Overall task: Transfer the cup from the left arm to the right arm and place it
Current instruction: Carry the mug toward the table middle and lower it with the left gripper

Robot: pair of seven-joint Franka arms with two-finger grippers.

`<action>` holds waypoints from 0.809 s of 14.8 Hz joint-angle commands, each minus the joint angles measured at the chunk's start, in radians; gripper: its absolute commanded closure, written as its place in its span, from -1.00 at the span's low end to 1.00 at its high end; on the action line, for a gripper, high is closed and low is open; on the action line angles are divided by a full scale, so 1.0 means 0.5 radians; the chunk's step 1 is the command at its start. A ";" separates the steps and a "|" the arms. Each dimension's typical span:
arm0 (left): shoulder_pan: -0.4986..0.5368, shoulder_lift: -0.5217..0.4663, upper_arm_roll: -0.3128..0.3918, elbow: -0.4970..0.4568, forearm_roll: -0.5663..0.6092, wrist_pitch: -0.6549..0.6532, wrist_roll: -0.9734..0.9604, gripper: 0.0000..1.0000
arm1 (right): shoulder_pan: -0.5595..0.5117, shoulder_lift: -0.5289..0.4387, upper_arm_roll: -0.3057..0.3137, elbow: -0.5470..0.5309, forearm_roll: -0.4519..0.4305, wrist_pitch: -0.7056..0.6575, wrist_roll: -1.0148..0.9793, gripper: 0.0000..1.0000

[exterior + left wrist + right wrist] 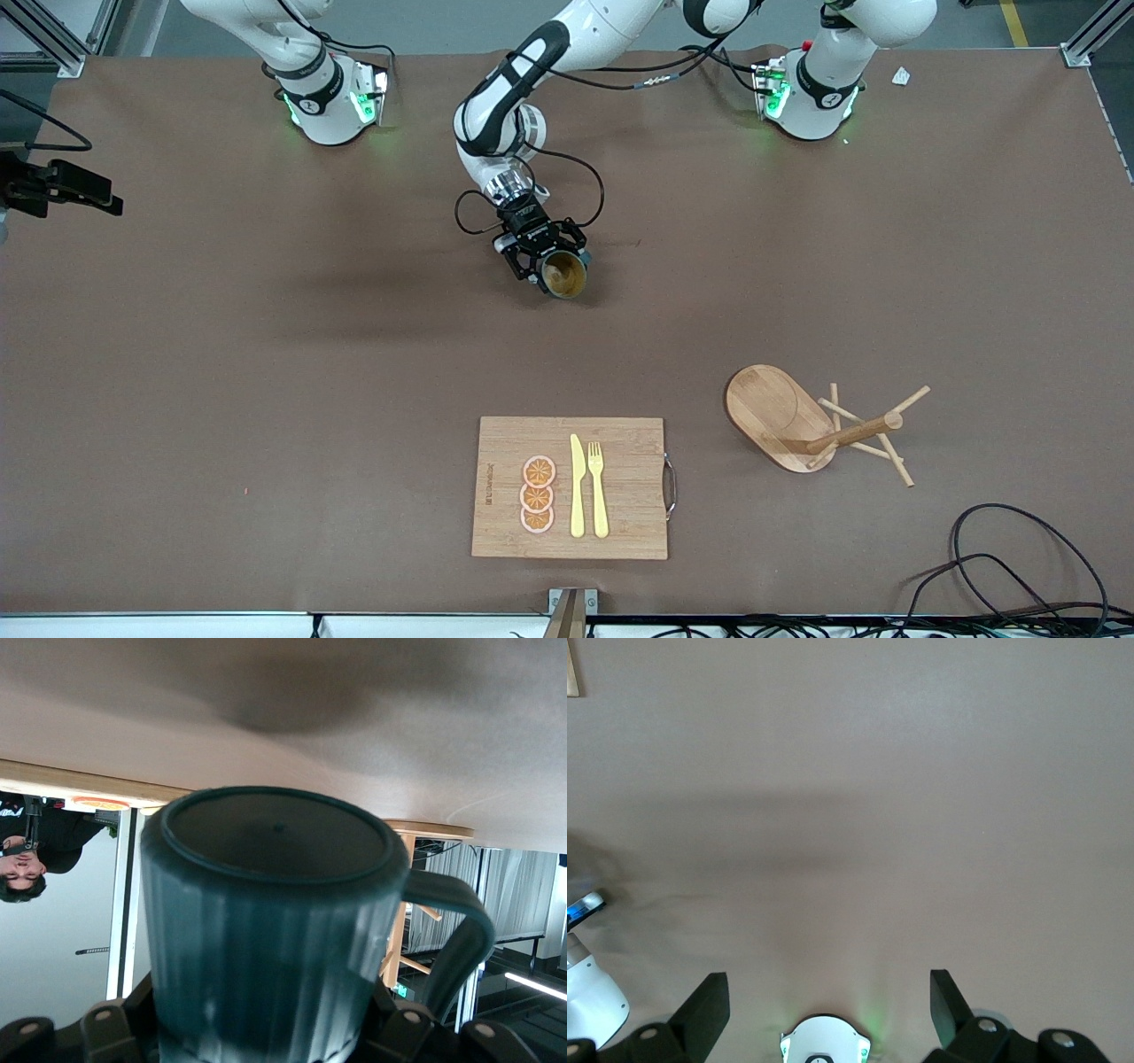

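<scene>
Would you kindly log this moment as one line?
left tool: shut on cup, over table | right tool: open, waiting | handover: not yet done

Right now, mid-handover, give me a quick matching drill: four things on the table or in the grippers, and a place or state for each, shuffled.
Things:
1. cup
2. right gripper
3. yellow knife and fork
4. wooden peg rack

Places or states:
A. standing upright toward the left arm's end of the table
B. on the cutting board, beside the orange slices
C. open, holding nothing
D. gripped in the left gripper

Pairs: 1-D, 2-C, 3-B, 4-A
</scene>
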 commanded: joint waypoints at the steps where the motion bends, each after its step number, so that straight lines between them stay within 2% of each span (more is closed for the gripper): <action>1: -0.030 0.082 0.040 0.101 0.035 -0.049 -0.008 0.54 | -0.028 0.010 0.017 0.023 -0.009 -0.006 -0.013 -1.00; 12: -0.030 0.134 -0.024 0.116 0.029 -0.006 -0.158 0.31 | -0.025 0.022 0.017 0.023 -0.005 -0.009 -0.013 -1.00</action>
